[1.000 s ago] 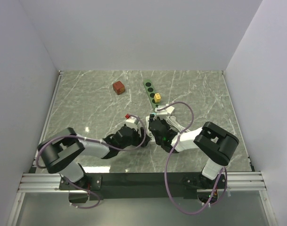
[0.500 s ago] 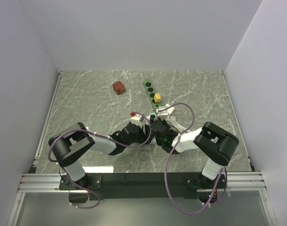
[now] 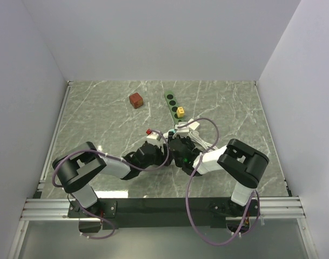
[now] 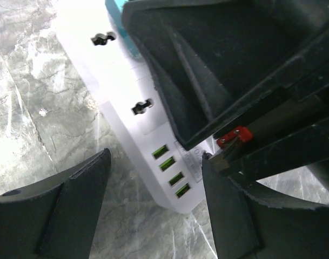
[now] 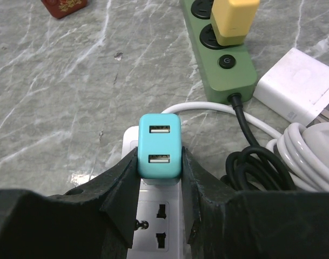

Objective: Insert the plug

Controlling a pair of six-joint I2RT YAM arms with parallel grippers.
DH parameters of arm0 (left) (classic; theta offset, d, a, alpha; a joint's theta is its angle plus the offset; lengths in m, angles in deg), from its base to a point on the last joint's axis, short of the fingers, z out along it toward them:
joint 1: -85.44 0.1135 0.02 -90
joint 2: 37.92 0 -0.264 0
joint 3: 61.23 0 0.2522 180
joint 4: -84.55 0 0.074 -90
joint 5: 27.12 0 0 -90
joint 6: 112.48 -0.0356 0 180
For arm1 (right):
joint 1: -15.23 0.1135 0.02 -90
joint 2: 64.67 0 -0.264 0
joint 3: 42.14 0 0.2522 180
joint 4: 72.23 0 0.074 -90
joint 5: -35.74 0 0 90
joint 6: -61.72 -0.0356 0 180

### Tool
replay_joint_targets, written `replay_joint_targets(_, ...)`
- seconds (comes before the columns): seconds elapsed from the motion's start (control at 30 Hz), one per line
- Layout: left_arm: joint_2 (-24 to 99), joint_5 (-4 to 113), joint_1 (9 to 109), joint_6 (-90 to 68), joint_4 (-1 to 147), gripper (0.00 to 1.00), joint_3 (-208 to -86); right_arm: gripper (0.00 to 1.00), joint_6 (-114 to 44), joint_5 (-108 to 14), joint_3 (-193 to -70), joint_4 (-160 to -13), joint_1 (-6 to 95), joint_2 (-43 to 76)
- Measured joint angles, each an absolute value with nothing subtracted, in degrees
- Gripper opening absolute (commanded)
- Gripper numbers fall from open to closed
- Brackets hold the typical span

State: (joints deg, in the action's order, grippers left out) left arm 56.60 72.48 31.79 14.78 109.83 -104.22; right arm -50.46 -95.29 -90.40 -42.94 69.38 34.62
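Two power strips: white strip [image 5: 153, 210], green strip [image 5: 237, 75]. Two plugs: teal plug [image 5: 160, 145], yellow plug [image 5: 234, 21]. One red cube [image 3: 135, 100]. One white adapter [image 5: 296, 83].

Cables [image 5: 259, 167] and a green strip [image 5: 232, 75] crowd right of the white power strip [image 5: 156, 213]; marble [image 5: 56, 97] toward the red block [image 5: 64, 4] lies open.

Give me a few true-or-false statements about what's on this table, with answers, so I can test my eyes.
1. The right gripper is shut on the teal USB plug. True.
2. The left gripper is clamped tight on the white power strip. False: its jaws stand open, with the strip's USB end between them.
3. A yellow plug sits in the green power strip. True.
4. The red cube rests on top of the white power strip. False: it sits on the marble tabletop, well apart from both strips.
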Motion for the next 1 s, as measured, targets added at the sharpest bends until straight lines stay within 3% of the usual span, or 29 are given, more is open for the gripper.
replay_joint_targets(0.13, 56.53, 72.38, 32.29, 14.86, 110.93, 0.74, -103.39, 0.00, -51.50, -96.54, -91.65, -43.45, 70.14, 35.82)
replay_joint_targets(0.4, 56.38, 69.84, 34.30, 16.55, 114.23, 0.55, -101.21, 0.00, -53.01, -100.08, -93.48, -44.17, 71.72, 38.09)
replay_joint_targets(1.0, 56.40, 69.12, 35.55, 18.58, 116.43, 0.48, -100.00, 0.00, -54.02, -103.40, -95.76, -43.99, 72.94, 41.83)
